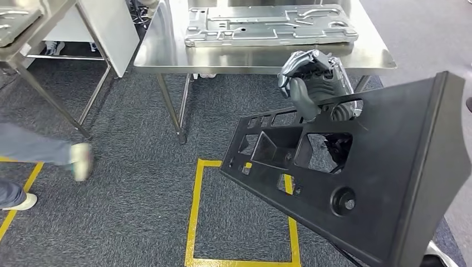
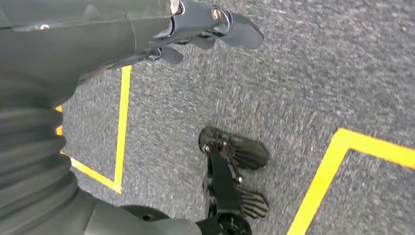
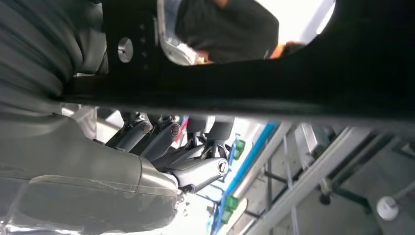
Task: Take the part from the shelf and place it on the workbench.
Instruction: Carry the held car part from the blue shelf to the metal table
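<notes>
The black plastic panel [image 1: 356,183] was off the shelf and in the air, tilted, at about 4 o'clock in the head view. Its long axis ran from the narrow end at 9 o'clock down to the broad end at 4 o'clock, w/ the cut-outs facing up. The right hand [image 1: 314,83] was grasping it at the upper edge, thumb over the top face and fingers [image 3: 161,134] under the rim, as the right wrist view showed.

The steel workbench [image 1: 161,53] lay straight ahead at 12 o'clock, just beyond the hand and near it. A grey metal stamped part [image 1: 271,25] already lay on it, so I judge free room was mostly toward the front edge and sides.

The left hand [image 2: 205,24] hung over the carpet [image 2: 318,73], holding nothing, fingers loosely apart; the right arm was clearly the nearer one. A person's shoe [image 1: 81,161] was at 9 o'clock, well apart.
</notes>
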